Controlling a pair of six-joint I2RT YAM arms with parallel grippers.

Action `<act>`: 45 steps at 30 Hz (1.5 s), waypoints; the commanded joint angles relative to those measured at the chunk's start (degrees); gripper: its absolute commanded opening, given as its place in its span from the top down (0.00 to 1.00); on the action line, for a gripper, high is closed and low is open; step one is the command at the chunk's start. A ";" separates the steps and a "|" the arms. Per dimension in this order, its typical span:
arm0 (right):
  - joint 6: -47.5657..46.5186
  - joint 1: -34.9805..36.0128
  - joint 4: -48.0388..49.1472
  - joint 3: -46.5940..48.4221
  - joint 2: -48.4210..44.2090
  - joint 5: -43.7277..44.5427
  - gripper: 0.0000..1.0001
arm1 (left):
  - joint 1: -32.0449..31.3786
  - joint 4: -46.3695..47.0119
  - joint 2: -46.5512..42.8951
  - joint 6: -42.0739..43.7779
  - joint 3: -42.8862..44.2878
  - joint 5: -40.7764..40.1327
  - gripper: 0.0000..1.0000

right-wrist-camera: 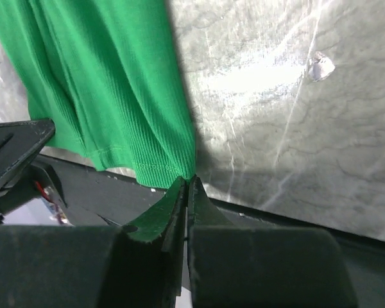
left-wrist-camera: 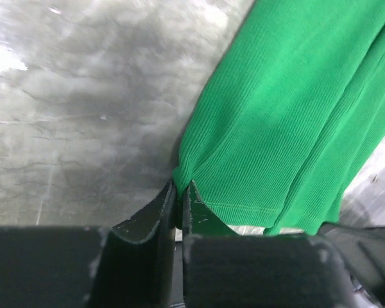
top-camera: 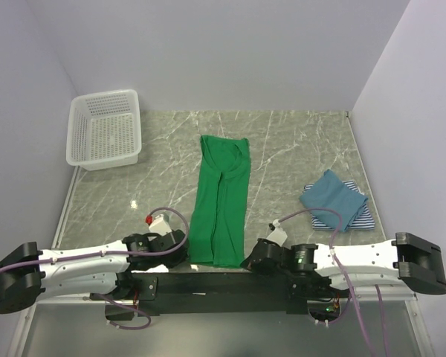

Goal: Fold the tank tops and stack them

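**Both grippers pinch the near hem of the green top, ready for the crosswise fold**

We have the bright green ribbed cloth tank top (top-camera: pixel 221 197) lying as a long narrow strip down the middle of the grey marble-patterned table (top-camera: pixel 297 141), its hem at the near edge by the arm bases. The left gripper (left-wrist-camera: pixel 179 192) is clenched on the hem's left corner, with a little cloth bunched at its tips. The right gripper (right-wrist-camera: pixel 187 186) is closed tight at the hem's right corner. The cloth meets its tips there, so we judge that it grips the corner too.

We read this as the start of the crosswise fold, with the lengthwise fold done. The next move calls for both arms to lift together and carry the hem away from us towards the straps. They must keep level so the strip does not skew or open out. We must also check that the right pinch truly holds once the cloth rises.

To the right, well apart, the plain teal-blue folded cloth top (top-camera: pixel 331 197) rests on the navy-and-white striped cloth top (top-camera: pixel 360 218), whose edge peeks out beneath. The green one would go on that pile.

The white plastic lattice basket (top-camera: pixel 104 156) stands at the far left corner, and we see nothing in it.
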 commanded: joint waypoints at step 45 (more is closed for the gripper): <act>-50.22 -33.49 -5.99 39.00 23.35 -6.86 1.00 | 27.18 13.14 31.06 35.09 37.03 -0.05 1.00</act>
